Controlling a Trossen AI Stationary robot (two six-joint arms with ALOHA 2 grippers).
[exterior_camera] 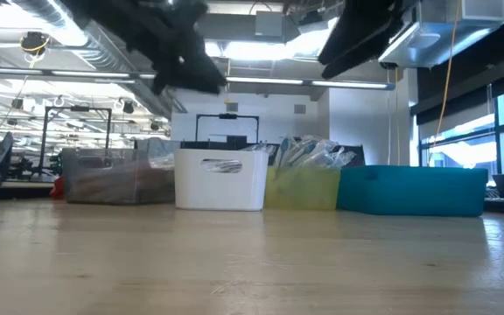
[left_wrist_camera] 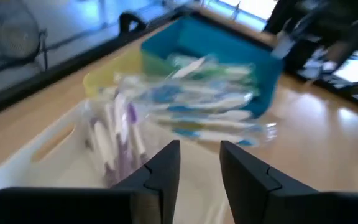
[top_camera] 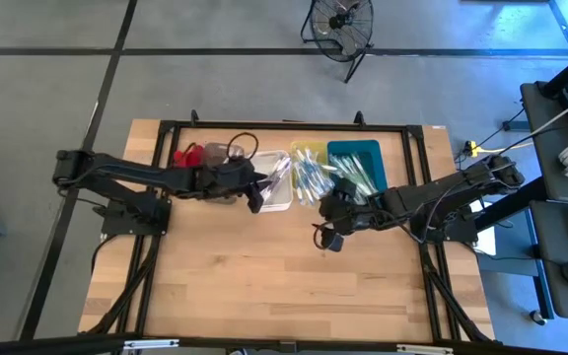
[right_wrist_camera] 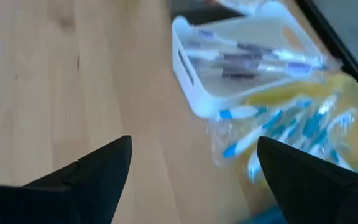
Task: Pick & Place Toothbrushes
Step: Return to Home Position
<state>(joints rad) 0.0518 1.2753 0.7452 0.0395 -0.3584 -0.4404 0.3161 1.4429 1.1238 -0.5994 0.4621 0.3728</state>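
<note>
Wrapped toothbrushes lie in a row of bins at the table's far side. A few with purple ends (left_wrist_camera: 118, 134) rest on the floor of the white bin (top_camera: 276, 183). A heap of blue and white ones (left_wrist_camera: 201, 112) fills the yellow bin (top_camera: 309, 166) and spills over its rim. My left gripper (left_wrist_camera: 201, 165) hovers mostly closed above the white bin's near end (top_camera: 261, 197), with nothing between its fingers. My right gripper (right_wrist_camera: 194, 162) stands wide open over bare table in front of the yellow bin (top_camera: 331, 229).
A teal bin (top_camera: 355, 163) stands right of the yellow one, and a clear grey bin (top_camera: 227, 153) left of the white one. A small red object (top_camera: 187, 156) lies at the far left. The near half of the wooden table (top_camera: 264, 286) is bare.
</note>
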